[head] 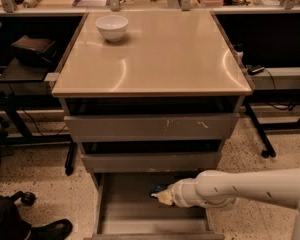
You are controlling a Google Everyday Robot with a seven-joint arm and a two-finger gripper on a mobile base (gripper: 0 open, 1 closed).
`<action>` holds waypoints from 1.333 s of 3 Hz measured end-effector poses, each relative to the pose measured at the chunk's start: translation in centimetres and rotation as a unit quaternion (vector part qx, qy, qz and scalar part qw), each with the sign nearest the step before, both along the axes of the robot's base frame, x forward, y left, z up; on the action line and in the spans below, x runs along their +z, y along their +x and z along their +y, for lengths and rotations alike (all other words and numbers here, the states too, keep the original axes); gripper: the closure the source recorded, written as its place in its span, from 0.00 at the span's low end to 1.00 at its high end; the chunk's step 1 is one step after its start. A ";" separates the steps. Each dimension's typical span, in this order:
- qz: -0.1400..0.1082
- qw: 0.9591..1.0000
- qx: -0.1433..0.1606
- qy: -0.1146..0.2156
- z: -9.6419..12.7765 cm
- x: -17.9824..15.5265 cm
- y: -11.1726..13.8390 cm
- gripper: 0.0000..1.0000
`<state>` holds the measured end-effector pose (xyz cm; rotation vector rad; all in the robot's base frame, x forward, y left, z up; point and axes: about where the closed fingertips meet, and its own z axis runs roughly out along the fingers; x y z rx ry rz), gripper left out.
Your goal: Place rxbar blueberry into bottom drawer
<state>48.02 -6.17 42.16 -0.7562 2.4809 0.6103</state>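
One white bowl (112,27) sits on the tan surface (175,59) of the cabinet (150,129), upper left of the frame. At lower middle we see the bottom drawer (132,206) pulled out, grey floor showing. The gripper (161,194) is inside it, right of centre, on a white arm (250,186) coming in from the lower right. The jaws are clamped on the snack bar (156,189), its dark blue end poking out to the left. We cannot tell if the bar touches the floor.
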 end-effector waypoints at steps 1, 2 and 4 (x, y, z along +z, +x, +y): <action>-0.026 0.999 -0.023 -0.009 -0.7 -0.2 1.6 1.00; -0.038 0.998 -0.049 -0.002 -1.1 -2.7 0.7 1.00; -0.104 0.988 -0.116 -0.011 -2.0 -9.6 5.1 1.00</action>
